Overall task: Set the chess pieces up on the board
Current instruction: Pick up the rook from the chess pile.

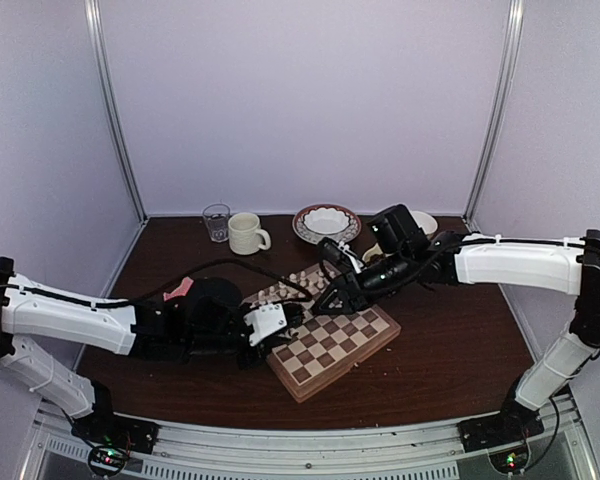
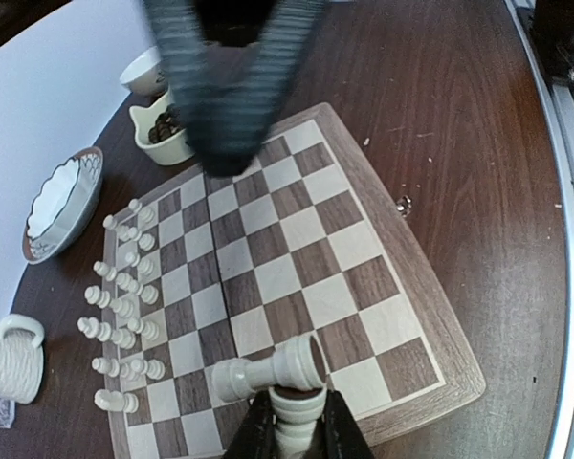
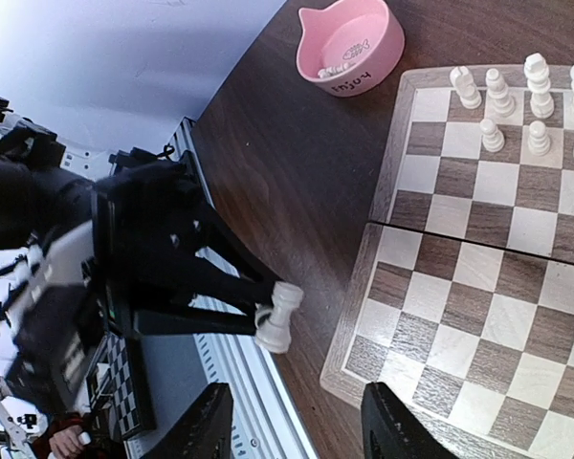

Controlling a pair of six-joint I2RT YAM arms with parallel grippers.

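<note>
The board (image 1: pixel 332 340) lies in the middle of the table, and several cream chess pieces (image 1: pixel 288 286) stand in two rows along its far left side (image 2: pixel 124 306). My left gripper (image 2: pixel 297 432) hovers over the board's near left corner, shut on a chess piece (image 2: pixel 297 416). A second piece (image 2: pixel 268 373) lies crosswise against the tip of the held one. In the right wrist view both pieces (image 3: pixel 278 318) show at the left fingers' ends, off the board's edge (image 3: pixel 349 330). My right gripper (image 3: pixel 297 421) is open and empty, above the board's far part (image 1: pixel 332 297).
Off the board's left stands a pink bowl (image 3: pixel 349 43) with a few pale pieces in it. At the back are a glass (image 1: pixel 216 221), a cream mug (image 1: pixel 246 233), a patterned dish (image 1: pixel 326 221) and a bowl of dark pieces (image 2: pixel 163 129).
</note>
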